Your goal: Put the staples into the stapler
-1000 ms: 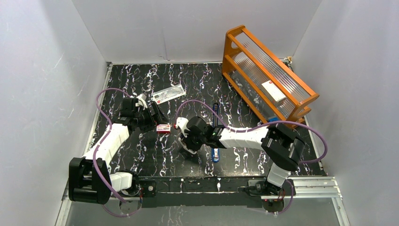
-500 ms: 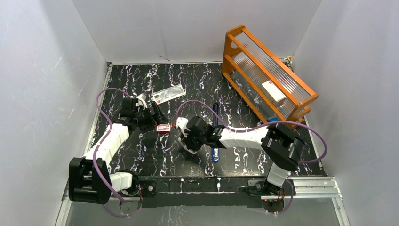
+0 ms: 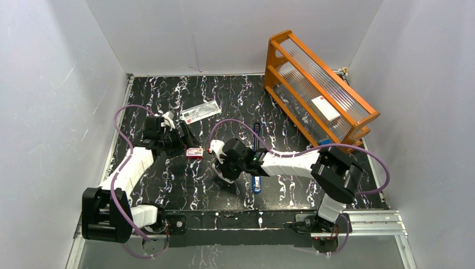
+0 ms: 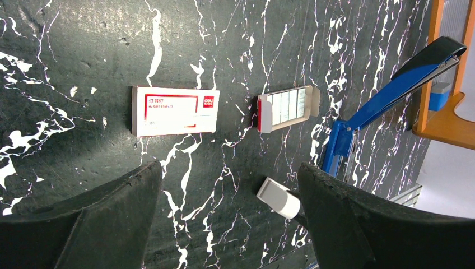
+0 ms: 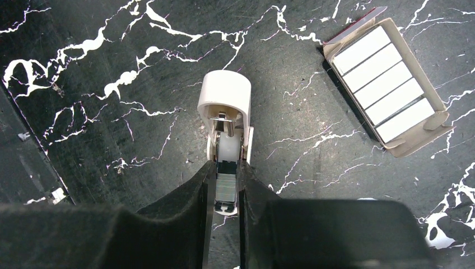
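- The left gripper (image 4: 228,174) hangs over the black marbled table (image 3: 168,185) with its two dark fingers spread wide apart and nothing between them; it touches nothing.
- Below it lies a red-and-white cardboard box (image 4: 175,110), flat on the table and shut.
- Just to the right of the box sits an open cardboard tray (image 4: 262,114); the staples (image 4: 288,105) lie in it as grey strips side by side, filling the tray; tray and box are near each other but apart.
- The stapler (image 4: 392,92) lies to the right of the tray, apart from it; its blue top is swung up and open from the hinge; in the top view its length runs from near to far, and the right arm crosses over its middle.
- The right gripper (image 5: 226,174) is low over the table, on the near side of the tray; its fingers are drawn together and clamp the end of a small white-silver gadget (image 5: 226,101), which rests on the table and points away from the wrist; the gadget is well apart from the tray.
- An orange rack (image 3: 319,84) stands at the far right; a flat clear packet (image 3: 200,111) lies far of the left gripper.
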Controlling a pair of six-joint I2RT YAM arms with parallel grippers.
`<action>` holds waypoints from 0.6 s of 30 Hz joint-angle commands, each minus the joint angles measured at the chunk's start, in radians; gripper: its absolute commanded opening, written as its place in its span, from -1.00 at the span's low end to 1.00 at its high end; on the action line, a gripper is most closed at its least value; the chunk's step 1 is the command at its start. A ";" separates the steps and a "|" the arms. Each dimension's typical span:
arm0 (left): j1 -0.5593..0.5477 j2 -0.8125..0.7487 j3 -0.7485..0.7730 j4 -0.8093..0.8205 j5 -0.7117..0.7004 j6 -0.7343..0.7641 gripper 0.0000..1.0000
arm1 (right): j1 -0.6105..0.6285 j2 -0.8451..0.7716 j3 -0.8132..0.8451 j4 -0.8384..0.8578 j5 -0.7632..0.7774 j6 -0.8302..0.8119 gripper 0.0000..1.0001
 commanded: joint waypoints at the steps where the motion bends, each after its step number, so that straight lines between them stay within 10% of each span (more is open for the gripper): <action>1: 0.006 -0.004 -0.003 0.005 0.000 0.012 0.75 | -0.001 -0.010 0.019 -0.005 -0.007 -0.007 -0.43; 18: 0.006 -0.005 -0.007 0.028 0.099 0.017 0.75 | -0.028 -0.076 0.057 -0.039 0.013 0.103 -0.18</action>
